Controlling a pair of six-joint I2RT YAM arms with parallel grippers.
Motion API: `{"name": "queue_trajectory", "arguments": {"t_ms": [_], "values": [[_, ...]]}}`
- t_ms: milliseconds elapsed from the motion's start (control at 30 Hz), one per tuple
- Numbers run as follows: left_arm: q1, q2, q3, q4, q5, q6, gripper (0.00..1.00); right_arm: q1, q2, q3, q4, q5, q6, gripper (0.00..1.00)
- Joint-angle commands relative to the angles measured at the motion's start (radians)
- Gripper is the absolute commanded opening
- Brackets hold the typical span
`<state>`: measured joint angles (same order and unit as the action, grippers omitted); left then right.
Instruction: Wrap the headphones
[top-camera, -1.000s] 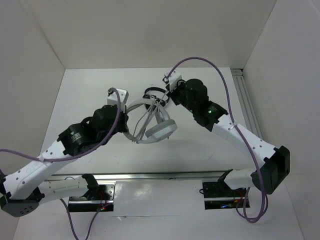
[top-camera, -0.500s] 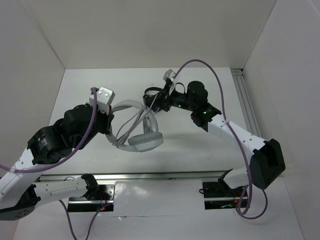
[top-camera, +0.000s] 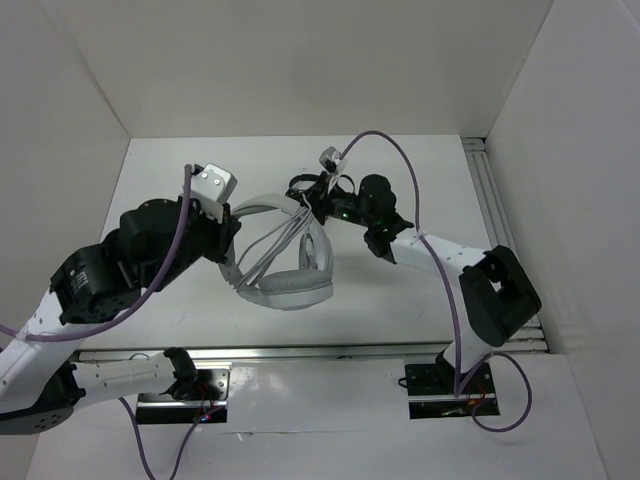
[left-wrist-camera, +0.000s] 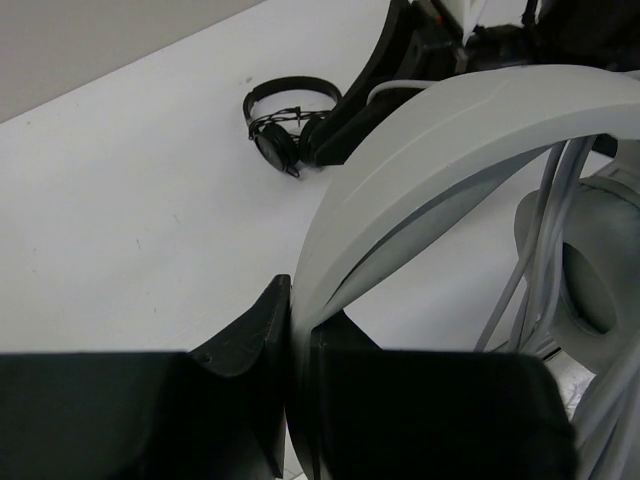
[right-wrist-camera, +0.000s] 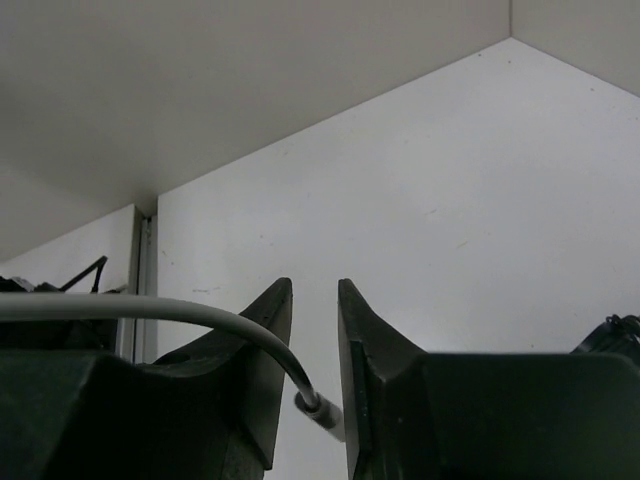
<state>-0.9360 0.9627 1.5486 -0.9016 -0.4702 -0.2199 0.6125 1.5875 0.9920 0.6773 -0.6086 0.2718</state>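
Note:
The white and grey headphones (top-camera: 290, 290) hang above the table with grey cable (top-camera: 275, 240) strands wound across the headband. My left gripper (top-camera: 228, 245) is shut on the wide headband (left-wrist-camera: 450, 130), pinched at one end between the jaws (left-wrist-camera: 300, 320). An ear pad (left-wrist-camera: 600, 270) and cable loops (left-wrist-camera: 545, 230) show at the right of the left wrist view. My right gripper (top-camera: 308, 200) sits just beyond the headband's far end. Its jaws (right-wrist-camera: 313, 285) stand apart, and the cable's end (right-wrist-camera: 200, 315) with its plug (right-wrist-camera: 325, 415) lies loosely between them.
Small black headphones (left-wrist-camera: 285, 120) lie on the table at the back, right beside my right gripper (top-camera: 302, 185). An aluminium rail (top-camera: 490, 200) runs along the right wall. A front rail (top-camera: 300, 352) crosses near the arm bases. White walls close in the table.
The left arm has lifted the headphones higher while turning them. The right gripper has swung left to the headband's far end, and its jaws have parted around the cable's end.

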Motion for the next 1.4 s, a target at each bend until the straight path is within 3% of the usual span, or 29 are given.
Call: {"name": "queue_trajectory", "arguments": {"t_ms": [0,233,533,567,600,700,867,967,1100,1367], "values": [[-0.009,-0.002,0.079,0.165,0.024,-0.038,0.0,0.015,0.04,-0.01,0.18,-0.008,0.061,0.34],[-0.009,0.018,0.116,0.174,-0.034,-0.078,0.0,0.036,0.146,-0.019,0.289,-0.029,0.129,0.35],[-0.009,0.027,0.119,0.187,-0.182,-0.142,0.0,0.055,0.135,-0.101,0.392,-0.029,0.181,0.37],[-0.009,0.018,0.096,0.187,-0.217,-0.142,0.0,0.055,0.125,-0.131,0.431,-0.02,0.191,0.19],[-0.009,0.005,0.082,0.202,-0.234,-0.168,0.0,0.055,0.124,-0.148,0.456,-0.02,0.222,0.11],[-0.009,-0.025,0.01,0.246,-0.297,-0.2,0.0,0.076,0.098,-0.2,0.547,-0.01,0.283,0.03],[-0.009,-0.059,-0.136,0.386,-0.286,-0.251,0.0,0.13,0.1,-0.253,0.706,0.0,0.383,0.25],[-0.009,-0.059,-0.197,0.427,-0.251,-0.298,0.0,0.151,0.12,-0.262,0.8,-0.013,0.449,0.3],[-0.009,-0.071,-0.263,0.472,-0.242,-0.335,0.0,0.171,0.111,-0.3,0.887,-0.002,0.484,0.3],[-0.009,-0.151,-0.4,0.549,-0.318,-0.423,0.0,0.248,0.124,-0.401,1.039,0.078,0.518,0.45]]}}
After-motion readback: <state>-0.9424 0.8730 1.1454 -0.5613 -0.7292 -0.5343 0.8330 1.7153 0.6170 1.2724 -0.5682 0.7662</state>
